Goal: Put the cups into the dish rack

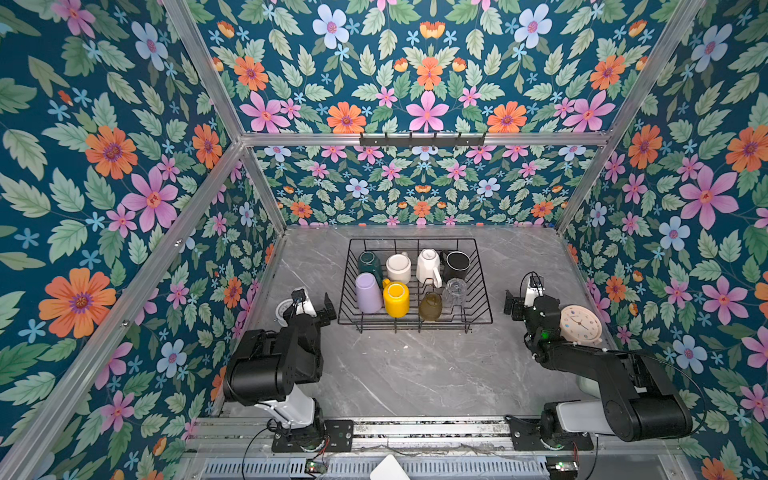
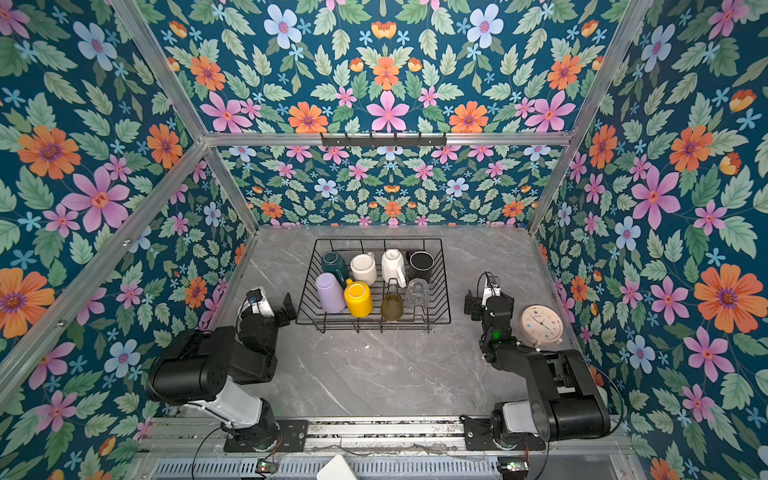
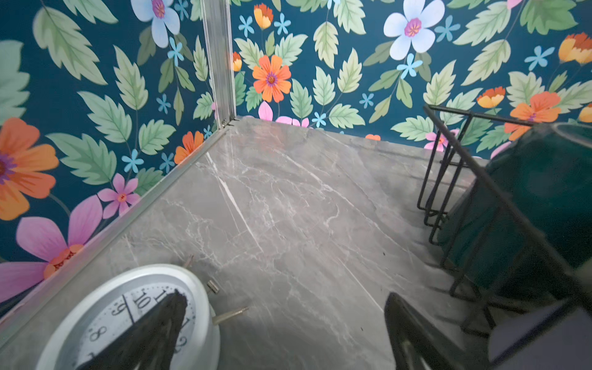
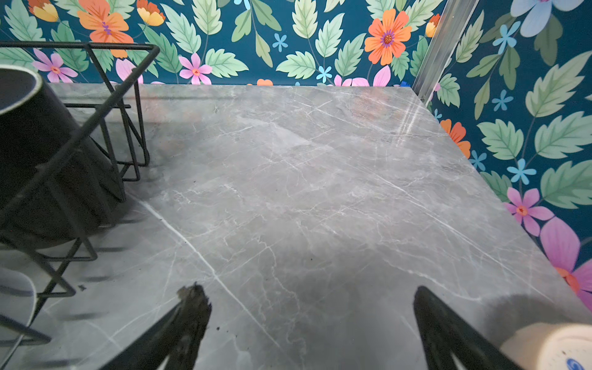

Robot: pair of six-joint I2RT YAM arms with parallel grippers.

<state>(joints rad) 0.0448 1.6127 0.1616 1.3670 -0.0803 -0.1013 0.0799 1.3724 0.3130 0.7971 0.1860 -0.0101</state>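
Note:
In both top views the black wire dish rack (image 1: 415, 323) (image 2: 374, 321) stands mid-table with several cups inside. Its back row holds a teal mug (image 1: 369, 262), a cream mug (image 1: 398, 268), a white mug (image 1: 428, 266) and a black mug (image 1: 456, 264). Its front row holds a lilac tumbler (image 1: 368, 293), a yellow mug (image 1: 395, 299), an olive glass (image 1: 430, 306) and a clear glass (image 1: 454, 293). My left gripper (image 1: 320, 309) (image 3: 285, 330) hangs open and empty beside the rack's left wall. My right gripper (image 1: 515, 305) (image 4: 310, 320) is open and empty to the rack's right.
A white clock (image 1: 284, 309) (image 3: 128, 320) lies by the left wall under my left gripper's finger. A cream clock (image 1: 579, 324) (image 4: 551, 346) sits beside the right arm. Small brass pins (image 3: 230, 315) stick out of the white clock. A black hook rail (image 1: 422, 140) hangs on the back frame.

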